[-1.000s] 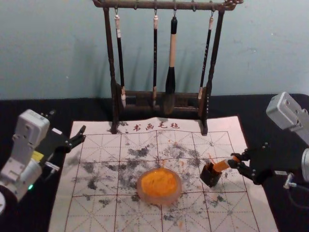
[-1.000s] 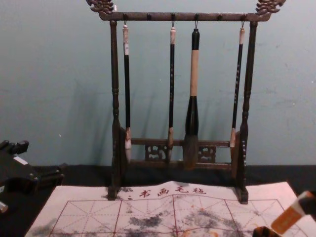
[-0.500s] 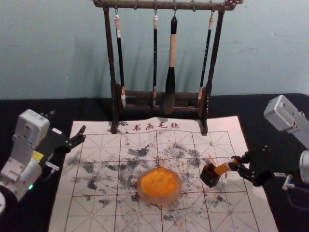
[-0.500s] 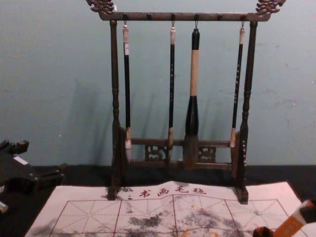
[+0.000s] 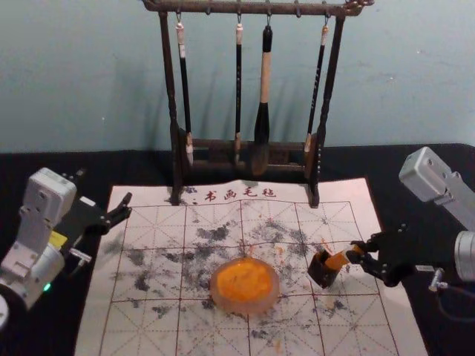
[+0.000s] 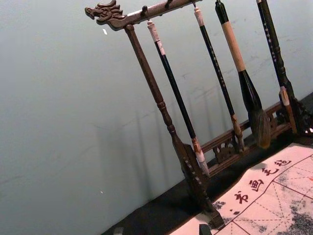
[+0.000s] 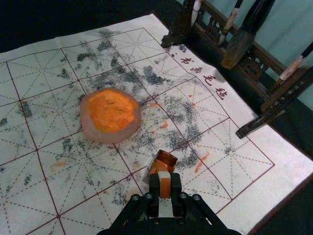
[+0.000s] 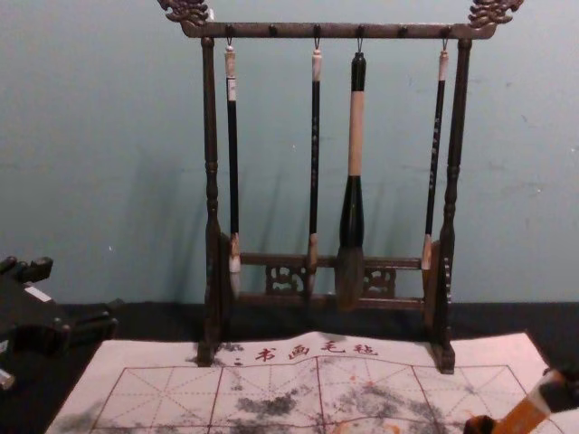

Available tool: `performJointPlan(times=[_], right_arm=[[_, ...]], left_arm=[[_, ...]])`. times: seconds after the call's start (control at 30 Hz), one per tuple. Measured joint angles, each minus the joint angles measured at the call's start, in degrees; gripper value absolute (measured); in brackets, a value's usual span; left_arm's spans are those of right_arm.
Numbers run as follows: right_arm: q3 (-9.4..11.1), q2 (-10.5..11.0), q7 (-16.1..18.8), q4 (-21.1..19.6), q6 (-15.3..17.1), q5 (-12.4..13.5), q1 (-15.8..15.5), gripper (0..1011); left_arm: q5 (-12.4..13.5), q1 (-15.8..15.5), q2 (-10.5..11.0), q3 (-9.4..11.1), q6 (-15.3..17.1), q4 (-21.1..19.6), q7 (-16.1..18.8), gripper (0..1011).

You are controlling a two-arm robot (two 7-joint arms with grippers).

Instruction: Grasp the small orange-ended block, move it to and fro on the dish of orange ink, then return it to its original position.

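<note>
In the head view my right gripper [image 5: 356, 253] is shut on the upper end of the small orange block [image 5: 338, 259], which leans with its lower end at the mouth of a small dark box [image 5: 322, 270]. The right wrist view has the block [image 7: 165, 185] between the fingertips of this gripper [image 7: 165, 188], by the box's opening [image 7: 165, 157]. Orange ink fills the round dish [image 5: 245, 285], left of the box. My left gripper [image 5: 104, 190] is parked open at the left; its fingertips stand apart in the left wrist view, the gripper [image 6: 161, 230] holding nothing.
A dark wooden rack [image 5: 320, 141] with several hanging brushes stands behind the ink-marked, gridded mat [image 5: 148, 326]. Bare mat lies between the dish and the box, and in front of both. Black cloth [image 5: 415, 163] surrounds the mat.
My right gripper has shifted slightly left in the head view, nearer the box, and the block it holds has sunk a little lower. The left arm has stayed still.
</note>
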Motion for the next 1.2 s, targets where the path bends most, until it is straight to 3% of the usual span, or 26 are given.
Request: performJointPlan(times=[1.2], right_arm=[[-3.9, -3.9, 1.9, 6.0, 0.8, -2.5, 3.5, 119]], left_arm=[[0.0, 0.0, 0.0, 0.0, 0.0, 0.0, 0.0, 1001]])
